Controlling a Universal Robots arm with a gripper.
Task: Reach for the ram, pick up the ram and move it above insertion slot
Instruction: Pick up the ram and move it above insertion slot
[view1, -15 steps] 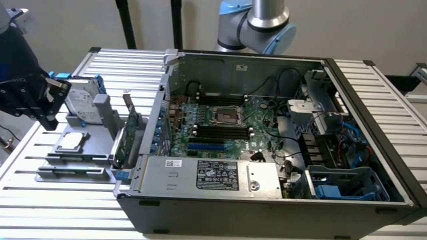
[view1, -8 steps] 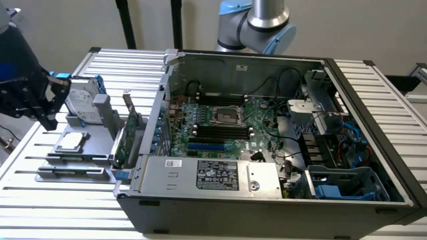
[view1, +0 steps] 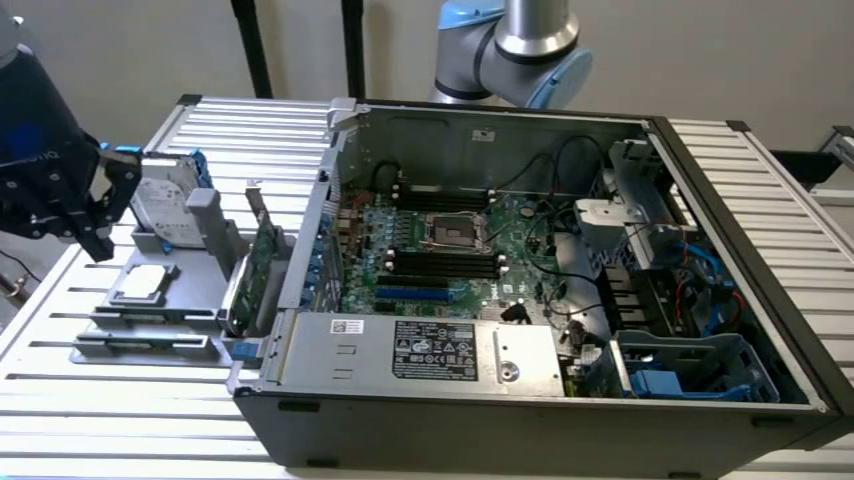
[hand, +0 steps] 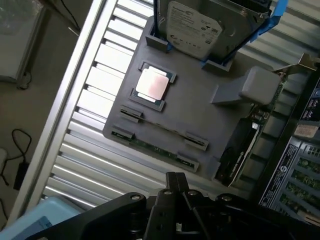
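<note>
Ram (hand: 152, 147), on edge in its gray holder (hand: 200, 112): light, stiff, fragile; I'd pinch the flat faces mid-length. My hand (hand: 175, 182) is shut.

legible text on the hard drive's label: Seagate

You see the ram (hand: 150, 146) as a thin green strip on a plain grey tray (hand: 200, 120). The processor (hand: 152, 84) on that tray has a pale lid inside a green border. The hard drive (hand: 195, 25) is silver with a white label and blue rails. In the exterior view, at three o'clock from the tray, the dark grey case (view1: 534, 420) holds a green board (view1: 521, 235) with black insertion slots (view1: 441, 262), and a blue card slot (view1: 411, 294) at six o'clock from them. Your gripper (view1: 96, 212) is black; the arm (view1: 534, 40) is silver with light blue caps. The table (view1: 107, 420) is ribbed, pale silver.
</note>
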